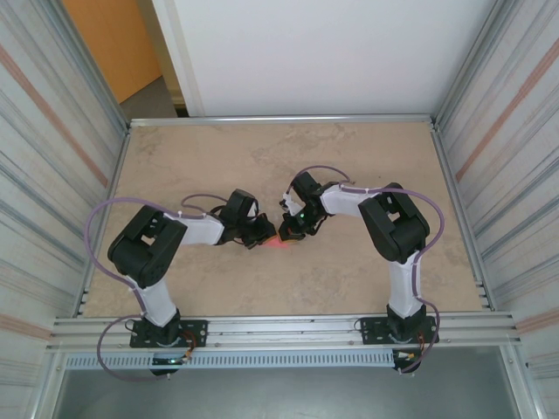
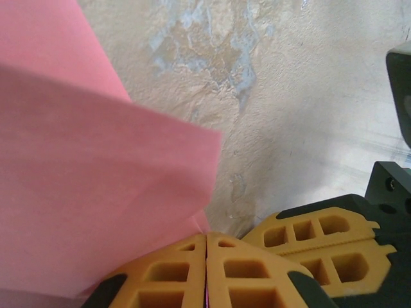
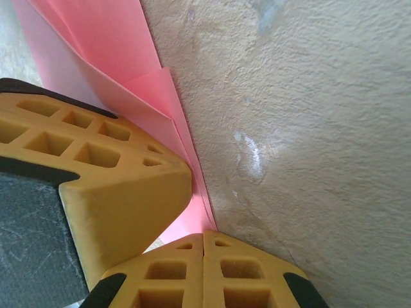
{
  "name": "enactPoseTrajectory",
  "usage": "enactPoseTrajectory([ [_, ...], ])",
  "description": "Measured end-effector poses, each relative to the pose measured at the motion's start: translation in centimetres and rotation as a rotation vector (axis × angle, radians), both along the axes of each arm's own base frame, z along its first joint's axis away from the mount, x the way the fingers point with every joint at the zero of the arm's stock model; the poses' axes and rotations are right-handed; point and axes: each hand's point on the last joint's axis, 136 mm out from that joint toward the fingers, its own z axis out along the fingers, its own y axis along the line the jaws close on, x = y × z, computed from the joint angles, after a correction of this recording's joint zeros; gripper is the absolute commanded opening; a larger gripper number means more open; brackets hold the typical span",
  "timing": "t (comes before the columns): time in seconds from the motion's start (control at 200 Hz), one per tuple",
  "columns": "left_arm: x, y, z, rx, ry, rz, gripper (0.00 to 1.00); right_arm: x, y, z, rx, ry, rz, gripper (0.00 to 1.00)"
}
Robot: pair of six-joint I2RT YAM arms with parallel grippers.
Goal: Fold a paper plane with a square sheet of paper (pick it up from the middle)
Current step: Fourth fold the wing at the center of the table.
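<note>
The square sheet of paper (image 1: 278, 242) is a small pink-red patch on the table's middle, between the two gripper tips. It is folded into layers (image 2: 96, 179) with creased edges (image 3: 109, 38); I cannot tell whether it has a paper plane's shape. My left gripper (image 2: 206, 235) is shut, with a pink sliver of paper between its orange fingers. My right gripper (image 3: 203, 232) is shut too, and the paper's narrow edge runs into its tips. Both grippers (image 1: 262, 234) (image 1: 286, 230) meet tip to tip low over the table. The left fingers (image 3: 128, 192) press close beside the right ones (image 2: 321, 244).
The beige marbled table (image 1: 349, 148) is fenced by corrugated metal walls (image 1: 52, 131) left and right and a rail (image 1: 288, 330) at the near edge. Bare table lies behind and in front of the grippers.
</note>
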Motion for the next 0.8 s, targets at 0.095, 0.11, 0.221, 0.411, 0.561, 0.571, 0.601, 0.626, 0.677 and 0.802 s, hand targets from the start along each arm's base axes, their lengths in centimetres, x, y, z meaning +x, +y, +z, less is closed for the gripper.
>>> enactPoseTrajectory([
  [0.095,0.1,0.1,0.0,0.006,-0.007,0.000,0.09,0.0,0.0,0.0,-0.004,-0.001,0.000,0.05],
  [0.11,0.1,0.1,-0.1,0.007,-0.008,0.000,0.09,0.0,-0.1,-0.1,-0.006,-0.002,0.000,0.04],
  [0.221,0.3,0.4,-0.1,0.010,-0.016,0.001,0.09,-0.1,-0.1,-0.1,-0.024,-0.012,0.001,0.04],
  [0.411,1.1,1.8,-0.2,0.006,-0.036,0.013,0.10,-0.1,-0.2,-0.3,-0.061,-0.032,-0.011,0.04],
  [0.561,2.6,4.1,-0.2,0.014,-0.057,0.057,0.10,-0.2,-0.3,-0.4,-0.075,-0.033,-0.024,0.03],
  [0.571,2.7,4.3,-0.1,0.016,-0.060,0.060,0.10,-0.2,-0.2,-0.4,-0.075,-0.032,-0.025,0.03],
  [0.601,2.9,4.7,-0.2,0.019,-0.063,0.068,0.10,-0.2,-0.3,-0.4,-0.078,-0.031,-0.030,0.03],
  [0.626,3.1,5.2,-0.1,0.022,-0.066,0.075,0.10,-0.2,-0.3,-0.4,-0.079,-0.030,-0.033,0.03],
  [0.677,3.6,6.1,-0.2,0.028,-0.072,0.091,0.10,-0.2,-0.3,-0.4,-0.082,-0.030,-0.035,0.03],
  [0.802,4.7,8.4,-0.2,0.042,-0.084,0.137,0.10,-0.2,-0.3,-0.4,-0.082,-0.029,-0.038,0.03],
])
